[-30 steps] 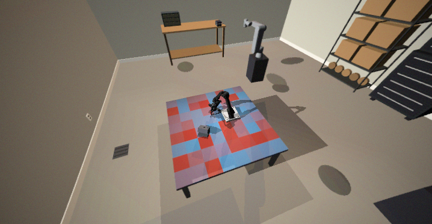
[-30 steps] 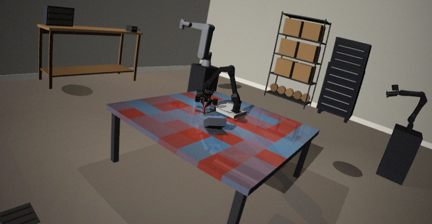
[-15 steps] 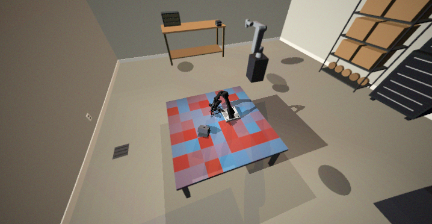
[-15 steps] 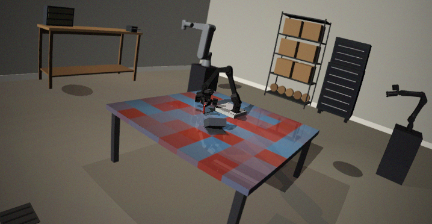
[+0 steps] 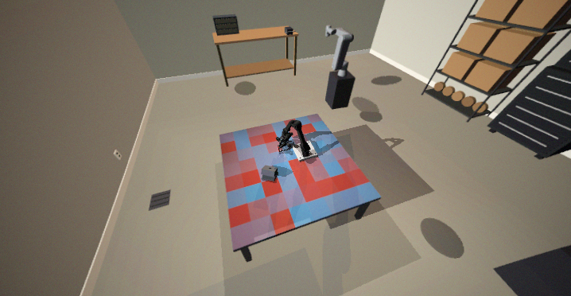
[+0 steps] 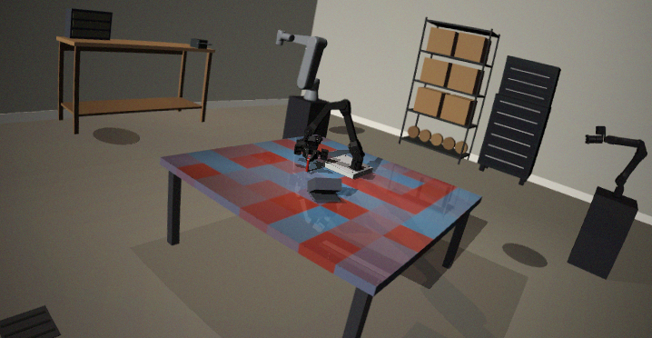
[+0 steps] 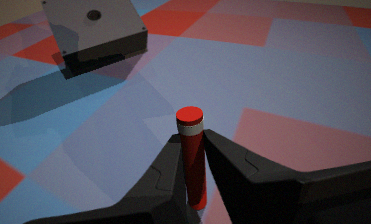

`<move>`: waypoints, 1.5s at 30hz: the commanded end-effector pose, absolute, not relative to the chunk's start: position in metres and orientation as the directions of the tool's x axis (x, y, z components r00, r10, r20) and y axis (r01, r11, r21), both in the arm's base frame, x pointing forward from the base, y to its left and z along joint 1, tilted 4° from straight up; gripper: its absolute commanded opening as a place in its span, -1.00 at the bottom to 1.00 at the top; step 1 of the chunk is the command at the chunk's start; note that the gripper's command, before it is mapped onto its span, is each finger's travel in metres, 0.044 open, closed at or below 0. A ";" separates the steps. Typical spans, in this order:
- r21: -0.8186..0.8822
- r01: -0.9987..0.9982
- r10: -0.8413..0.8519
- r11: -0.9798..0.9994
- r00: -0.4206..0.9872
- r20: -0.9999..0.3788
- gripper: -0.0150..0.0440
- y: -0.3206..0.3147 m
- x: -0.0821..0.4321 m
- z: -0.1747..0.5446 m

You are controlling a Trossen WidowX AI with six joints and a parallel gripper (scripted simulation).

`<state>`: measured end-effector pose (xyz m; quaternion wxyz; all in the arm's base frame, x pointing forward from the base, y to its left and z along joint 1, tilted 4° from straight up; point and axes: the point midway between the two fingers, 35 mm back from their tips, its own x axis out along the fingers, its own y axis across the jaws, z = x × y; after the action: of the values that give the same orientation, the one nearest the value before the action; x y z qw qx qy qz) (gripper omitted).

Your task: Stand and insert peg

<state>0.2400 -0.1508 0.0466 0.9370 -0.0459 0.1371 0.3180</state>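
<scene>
The red peg is held between the fingers of my gripper, which is shut on it just below the white band. The banded end points up toward the wrist camera and the plain end points down. The peg looks close to upright, low over the table; whether its plain end touches the table I cannot tell. The grey sloped panel stands apart from the peg, at the upper left in the wrist view. Its dark round hole is visible and has nothing in it.
The patchwork table has red, blue and mauve squares. The arm's white base plate is close to the gripper. A workbench, another grey robot arm and a shelf with boxes stand away from the table.
</scene>
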 end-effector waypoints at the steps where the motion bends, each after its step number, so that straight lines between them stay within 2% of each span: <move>1: 0.001 -0.609 0.583 0.793 0.760 -0.286 -0.32 -0.151 0.239 0.046; 45: -0.001 -0.583 0.565 0.812 0.786 -0.250 -0.32 -0.156 0.232 0.043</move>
<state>0.2331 -0.1555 0.0444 0.9446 -0.0387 0.1190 0.3034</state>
